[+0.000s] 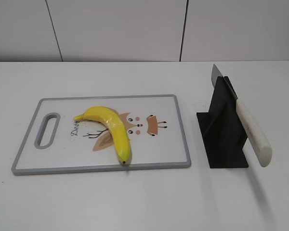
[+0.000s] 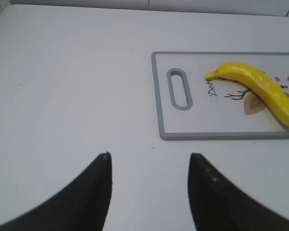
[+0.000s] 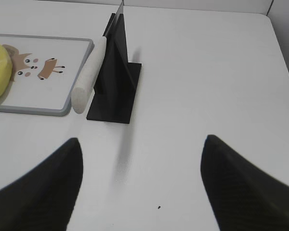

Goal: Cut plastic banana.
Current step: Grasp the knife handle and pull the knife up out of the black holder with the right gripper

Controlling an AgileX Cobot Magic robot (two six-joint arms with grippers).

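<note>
The plastic banana (image 1: 111, 130) was laid on the cutting board (image 1: 178, 134) for slicing; the knife (image 1: 250, 130) was propped in its black stand (image 1: 221, 139), handle reachable. Both jaws were spread, empty.

The only lettering stands on the cutting board (image 1: 176, 139): a dark cursive word (image 2: 211, 89) beginning "Dee", printed sideways just at 3 o'clock of the handle slot (image 2: 177, 88). Its remaining letters run under the plastic banana (image 1: 111, 127) and cannot be read. The cartoon deer face (image 3: 36, 67) beside it carries no text, and nothing else bears a readable label, brand or number.
</note>
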